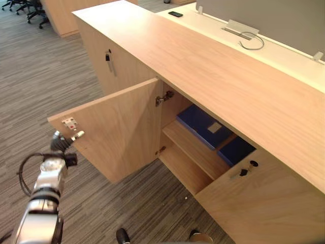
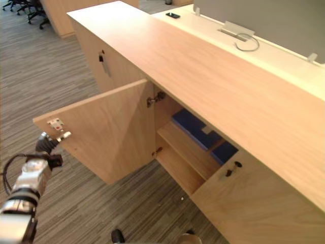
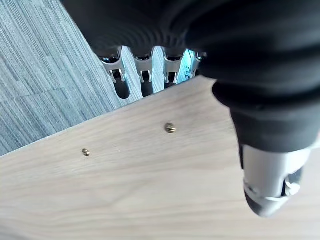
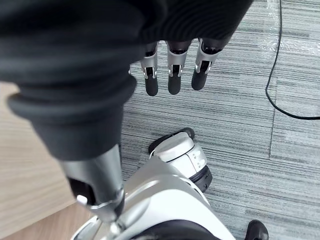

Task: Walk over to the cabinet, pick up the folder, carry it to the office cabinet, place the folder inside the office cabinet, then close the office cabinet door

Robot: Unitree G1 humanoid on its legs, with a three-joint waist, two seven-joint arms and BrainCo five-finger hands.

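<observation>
The office cabinet [image 1: 213,76] is a long light-wood unit, and its door [image 1: 122,127] stands swung wide open. A blue folder [image 1: 203,124] lies flat on the shelf inside, and a second blue one [image 1: 234,150] lies beside it, partly hidden by the closed door to the right. My left hand [image 1: 63,142] is at the open door's outer edge by the metal latch plate [image 1: 69,123]. In the left wrist view its fingers [image 3: 122,82] reach straight past that edge and the thumb [image 3: 267,170] lies over the door's face. My right hand [image 4: 175,75] hangs open over the carpet, holding nothing.
The closed door on the right has a key in its lock [image 1: 244,172]; a further closed door to the left has a key too [image 1: 108,58]. Behind the cabinet runs a white desk with a phone [image 1: 175,13] and a cable [image 1: 252,40]. Office chairs [image 1: 30,10] stand far left.
</observation>
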